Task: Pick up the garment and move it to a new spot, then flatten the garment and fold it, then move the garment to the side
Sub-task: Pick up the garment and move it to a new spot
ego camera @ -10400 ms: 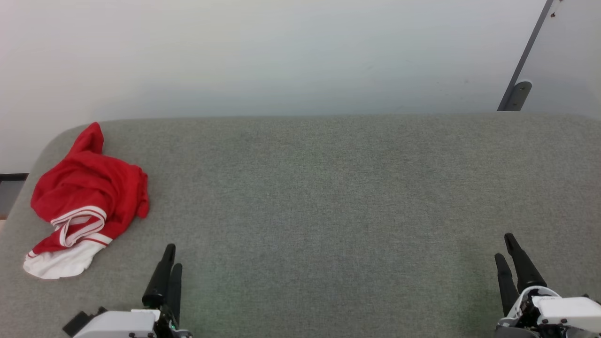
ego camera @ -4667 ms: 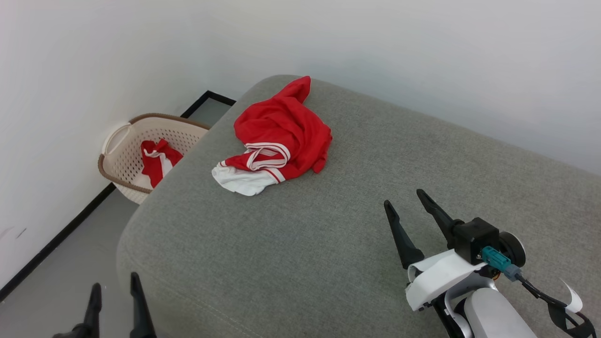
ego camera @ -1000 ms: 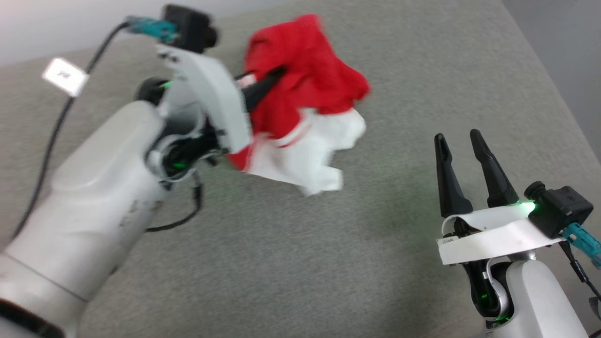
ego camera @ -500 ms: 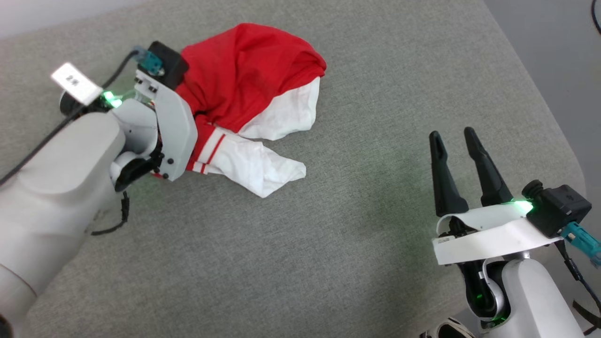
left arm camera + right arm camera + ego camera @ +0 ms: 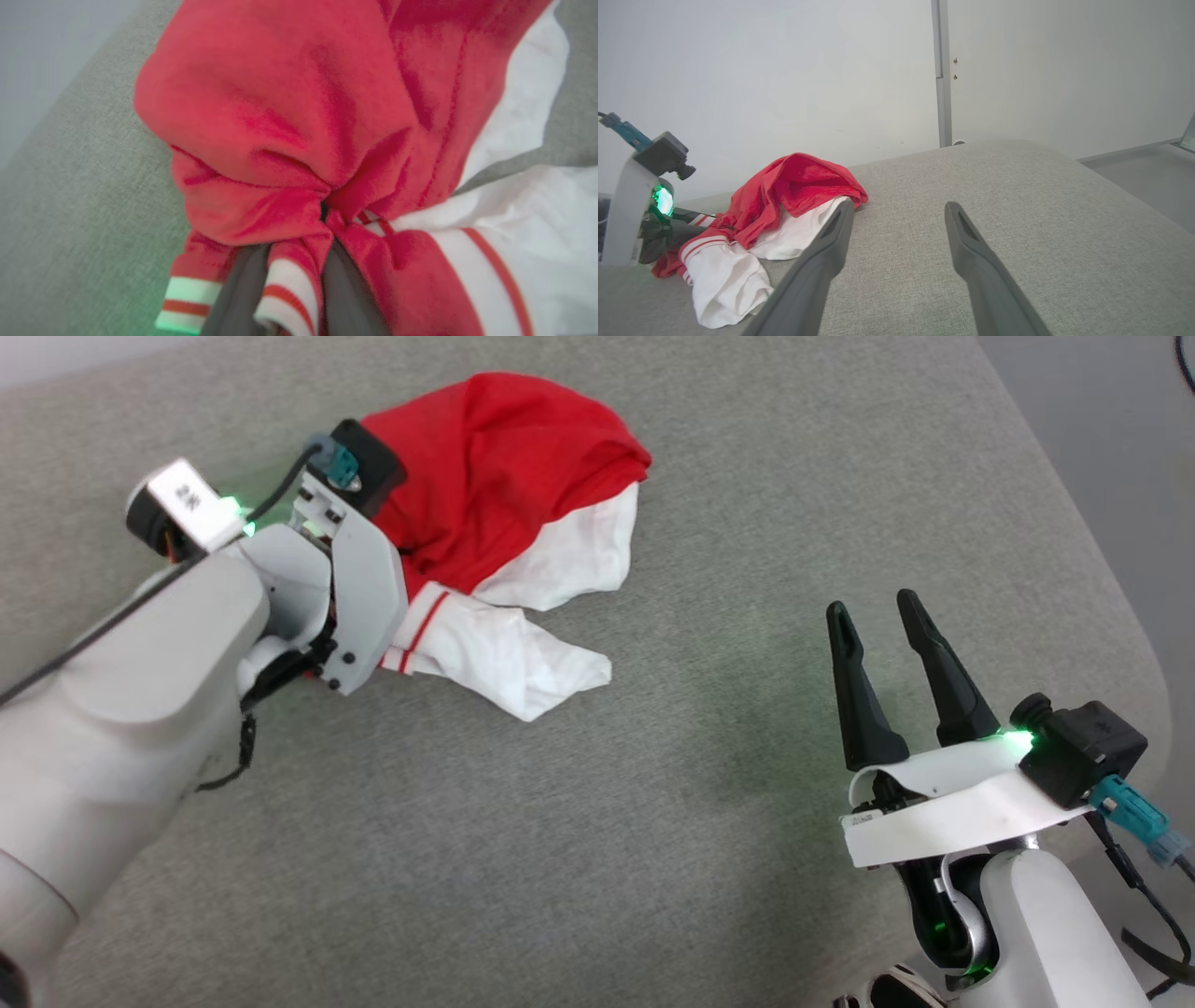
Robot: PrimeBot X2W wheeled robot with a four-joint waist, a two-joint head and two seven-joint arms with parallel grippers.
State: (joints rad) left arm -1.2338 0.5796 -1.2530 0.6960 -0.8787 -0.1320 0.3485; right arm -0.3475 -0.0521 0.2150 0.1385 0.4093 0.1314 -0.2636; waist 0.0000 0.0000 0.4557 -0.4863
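The garment (image 5: 504, 476) lies bunched on the grey cushion (image 5: 653, 821), red body uppermost, with a white sleeve and its red-white striped trim spilling toward me. My left gripper (image 5: 299, 261) is shut on the garment: striped trim is pinched between its two dark fingers (image 5: 238, 289), and red cloth (image 5: 289, 116) covers the fingertips. In the head view the left wrist (image 5: 345, 579) sits at the garment's left edge. My right gripper (image 5: 871, 607) hovers open and holds nothing, well to the garment's right. From the right wrist, the garment (image 5: 794, 186) lies left of the open fingers (image 5: 900, 207).
The cushion's rounded right edge (image 5: 1111, 616) drops to grey floor (image 5: 1120, 448). A white wall with a vertical grey strip (image 5: 942, 93) stands behind the cushion. Bare cushion stretches between the garment and the right gripper.
A second ago the garment already lay on the cushion, with the left gripper at its left edge; it still rests there, still gripped. The right gripper stays open and has shifted slightly left.
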